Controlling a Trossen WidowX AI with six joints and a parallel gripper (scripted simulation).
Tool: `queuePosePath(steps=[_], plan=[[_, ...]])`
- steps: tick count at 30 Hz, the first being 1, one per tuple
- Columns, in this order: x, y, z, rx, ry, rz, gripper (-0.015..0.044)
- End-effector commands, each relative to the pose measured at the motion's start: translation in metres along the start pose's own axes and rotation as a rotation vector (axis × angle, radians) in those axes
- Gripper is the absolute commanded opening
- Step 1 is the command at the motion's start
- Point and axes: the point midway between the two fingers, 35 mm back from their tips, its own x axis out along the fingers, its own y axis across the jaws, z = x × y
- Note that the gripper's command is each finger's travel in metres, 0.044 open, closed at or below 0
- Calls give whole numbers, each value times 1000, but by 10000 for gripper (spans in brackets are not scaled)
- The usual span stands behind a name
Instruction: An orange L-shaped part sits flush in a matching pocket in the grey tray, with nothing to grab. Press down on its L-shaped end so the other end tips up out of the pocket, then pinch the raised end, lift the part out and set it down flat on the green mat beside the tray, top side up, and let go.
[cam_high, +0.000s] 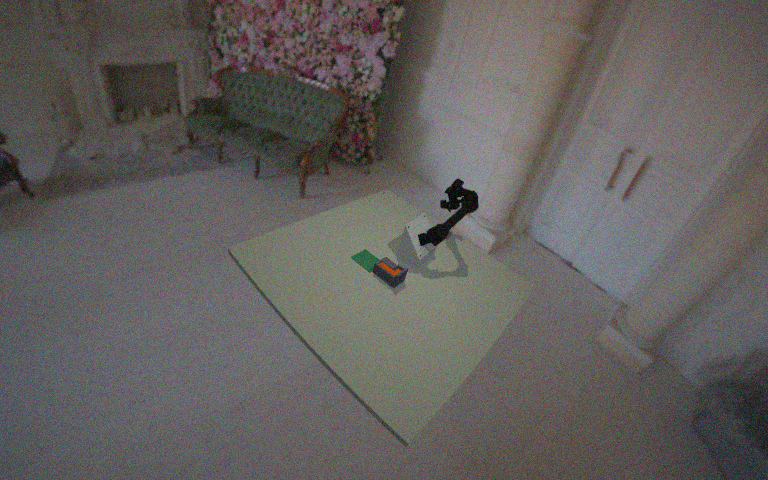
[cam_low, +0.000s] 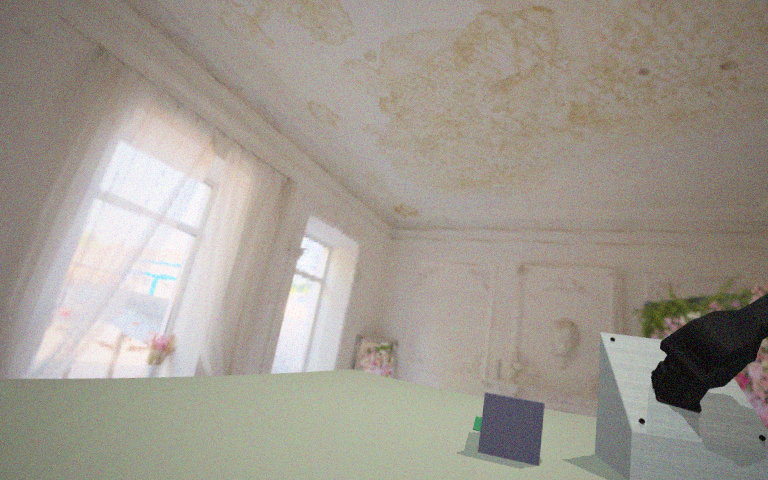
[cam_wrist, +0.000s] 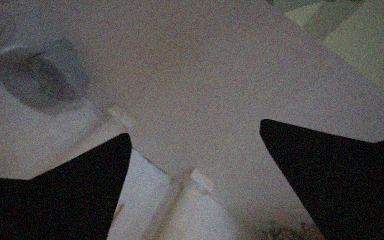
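Observation:
The orange L-shaped part (cam_high: 388, 267) lies in the top of the grey tray (cam_high: 386, 277) (cam_low: 511, 430). It looks level with the tray's top, and its L-shaped end is on the side away from the mat. The exterior camera sees only the tray's side, so the part is hidden there. The green mat (cam_high: 363, 258) (cam_low: 477, 423) lies right beside the tray with nothing on it. My gripper (cam_wrist: 196, 133) is open and empty, its black fingers wide apart in the wrist view. It is held up high, well away from the tray and the part.
The black arm (cam_high: 468, 202) is folded above its white wedge-shaped mount (cam_high: 415, 229) (cam_low: 612, 407), which stands near the tray on the side away from the mat. The pale green table top (cam_high: 385, 339) (cam_low: 226, 430) carries them all. Its edge shows at the wrist view's upper right.

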Motion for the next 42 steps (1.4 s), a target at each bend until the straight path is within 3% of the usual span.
queuePosePath(steps=[1,8,14,20,30,37,42], plan=[[-4,-1,-2,-15,10,-4,374],[-94,-39,-29,-452,247,-49,190],[-214,-93,-33,-937,567,-53,180],[-329,-151,5,-1442,887,30,180],[-471,-232,152,-2281,1399,369,180],[-509,-264,286,-2802,1695,723,180],[-510,-273,378,-3111,1852,1010,180]])
